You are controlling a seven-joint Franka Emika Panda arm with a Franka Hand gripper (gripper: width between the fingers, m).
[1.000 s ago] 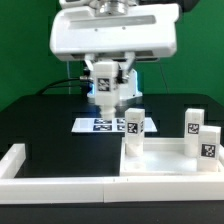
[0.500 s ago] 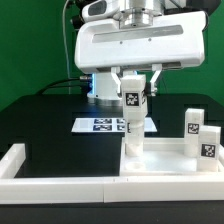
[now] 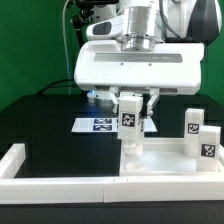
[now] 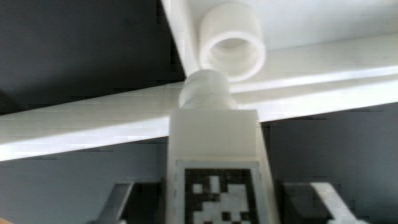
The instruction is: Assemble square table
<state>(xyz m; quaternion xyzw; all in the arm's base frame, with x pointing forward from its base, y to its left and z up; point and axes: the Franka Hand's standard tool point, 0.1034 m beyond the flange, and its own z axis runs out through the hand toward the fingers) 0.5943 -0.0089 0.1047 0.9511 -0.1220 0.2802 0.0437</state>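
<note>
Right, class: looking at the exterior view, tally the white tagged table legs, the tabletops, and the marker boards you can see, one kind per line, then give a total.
Tagged legs: 3 (one at the hand, two at the exterior view's right)
Tabletop: 1
Marker board: 1
Total: 5

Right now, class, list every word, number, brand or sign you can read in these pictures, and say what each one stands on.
No readable words, numbers or brands anywhere.
Table leg in the hand: black-and-white tag pattern, no text.
Two table legs at the exterior view's right: the same tag patterns, no text.
Marker board: tag patterns only, too small to make out.
</note>
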